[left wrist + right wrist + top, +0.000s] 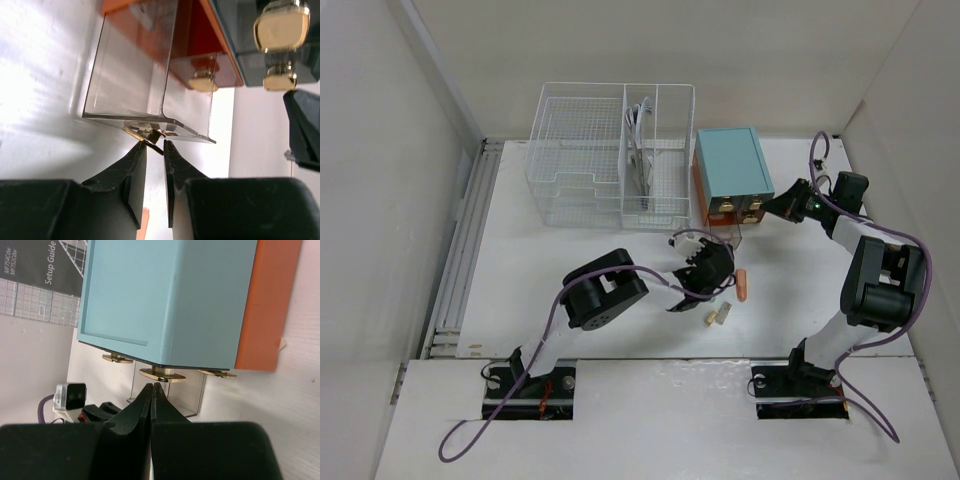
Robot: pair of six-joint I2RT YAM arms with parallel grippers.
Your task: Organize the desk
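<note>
The white desk (570,300) carries a teal box (732,162) on an orange base. A clear drawer (130,65) stands pulled out from the box's front. My left gripper (154,145) is narrowly closed on the drawer's gold knob (146,131), which sits right at the fingertips. In the top view this left gripper (725,250) is just in front of the drawer (742,236). My right gripper (152,386) is shut and holds nothing, its tips just under a gold knob (162,374) on the teal box (170,295). From above, the right gripper (777,207) sits at the box's front right corner.
A white wire-mesh basket (582,160) with booklets in one compartment stands at the back left of the box. An orange stick (744,286) and a small beige piece (718,316) lie beside the left gripper. Walls close in on both sides.
</note>
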